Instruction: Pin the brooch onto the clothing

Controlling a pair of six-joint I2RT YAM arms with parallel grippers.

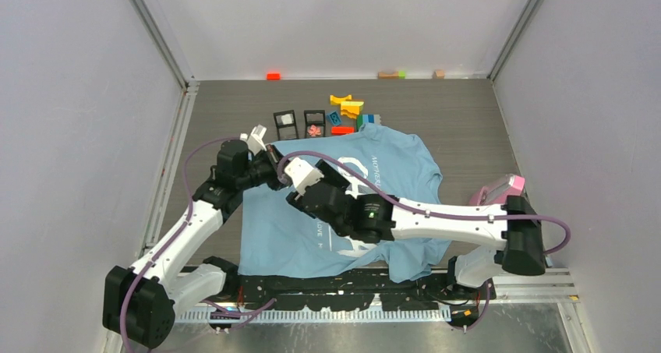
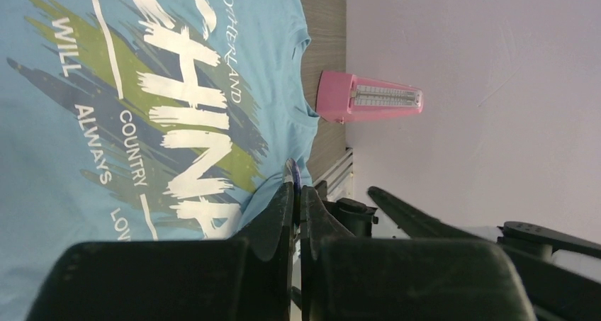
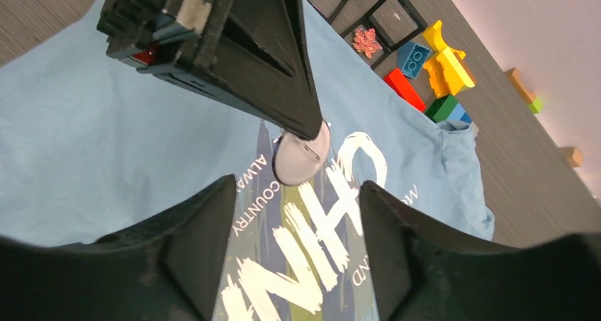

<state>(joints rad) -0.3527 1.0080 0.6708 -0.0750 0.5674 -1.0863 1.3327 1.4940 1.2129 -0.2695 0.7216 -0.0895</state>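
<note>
now your left fingers (image 3: pixel 273 73) pinch the brooch (image 3: pixel 299 158) over the clothing (image 3: pixel 106 144); right fingers (image 3: pixel 202 225) spread wide; pinning not yet done.

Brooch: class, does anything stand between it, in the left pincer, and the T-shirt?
Nothing visible does. The left pincer holds the brooch over bare T-shirt lettering; the open right pincer lies outside that gap.

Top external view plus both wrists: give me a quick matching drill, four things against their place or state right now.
1 light blue T-shirt with white CHINA lettering
2 small round pale-backed brooch
3 pink wedge-shaped plastic case
4 right gripper

A open above the lettering
B pinched in the shut left gripper
C spread out, lettering up
D on the grey table, right of the shirt

Pairs: 1-C, 2-B, 3-D, 4-A
</note>
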